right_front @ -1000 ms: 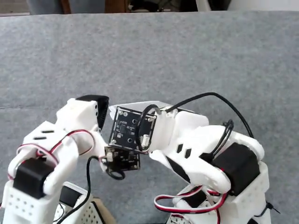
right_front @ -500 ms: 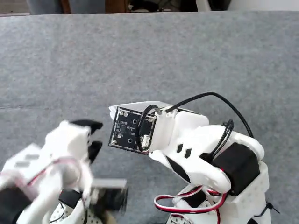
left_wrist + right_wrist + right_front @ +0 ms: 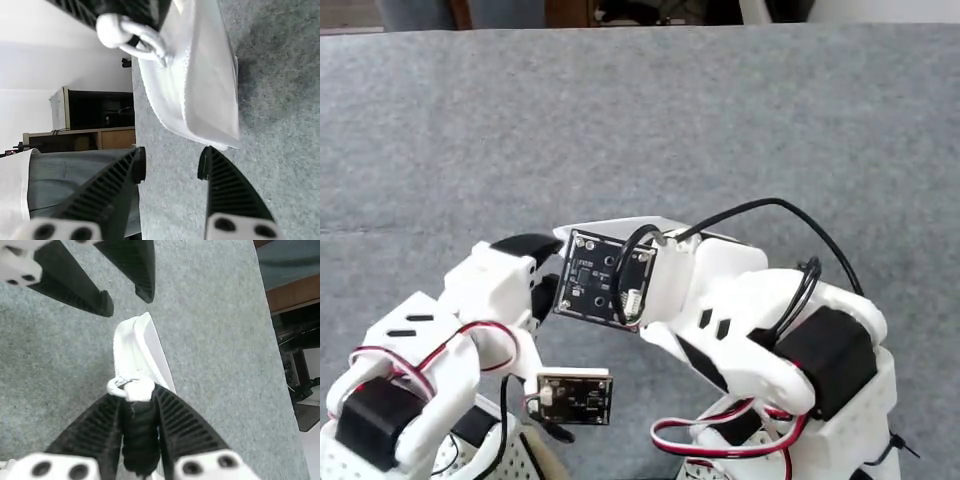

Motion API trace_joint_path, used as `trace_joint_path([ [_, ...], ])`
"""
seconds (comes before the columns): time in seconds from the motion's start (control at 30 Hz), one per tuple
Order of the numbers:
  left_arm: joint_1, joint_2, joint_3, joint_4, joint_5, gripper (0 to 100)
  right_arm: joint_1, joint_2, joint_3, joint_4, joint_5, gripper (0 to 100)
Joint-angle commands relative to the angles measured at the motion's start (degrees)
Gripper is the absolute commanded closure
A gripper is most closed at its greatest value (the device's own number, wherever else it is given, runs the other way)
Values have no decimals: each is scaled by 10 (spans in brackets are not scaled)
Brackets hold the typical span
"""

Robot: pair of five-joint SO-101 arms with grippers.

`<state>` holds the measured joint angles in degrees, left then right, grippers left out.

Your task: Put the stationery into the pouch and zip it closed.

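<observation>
Got the right claw (image 3: 137, 392) clamped on the white ring-shaped zip pull (image 3: 131, 386) of the pouch (image 3: 142, 350). Looks soft, light and floppy, white fabric hanging above the fuzzy grey table (image 3: 210, 330). Would probably bunch up if tugged, so best to pin the far corner. Got the left claw (image 3: 170, 162) gaping just beside that end.

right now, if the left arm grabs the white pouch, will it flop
Probably floppy: the pouch looks like thin soft fabric. Likely light, since the right fingers hold it just by the zip pull. It may swing if nudged.
</observation>
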<state>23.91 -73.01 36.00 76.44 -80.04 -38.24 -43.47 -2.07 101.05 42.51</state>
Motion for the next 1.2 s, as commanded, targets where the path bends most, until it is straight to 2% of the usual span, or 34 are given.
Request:
trace_joint_path([
  [0.0,10,-4,2,-15,3,797,-7,-10,-7,2,1,985],
  [0.2,15,-3,39,-67,2,797,-7,-10,-7,2,2,985],
  [0.43,85,-4,45,-67,5,797,-6,-10,-8,2,2,985],
  [0.7,101,-1,58,-76,2,800,-7,-22,-7,2,2,985],
  [1.03,102,-3,166,-244,2,801,-8,-45,-3,2,2,985],
  [1.17,105,-4,173,-269,2,801,-8,-43,-2,2,2,985],
])
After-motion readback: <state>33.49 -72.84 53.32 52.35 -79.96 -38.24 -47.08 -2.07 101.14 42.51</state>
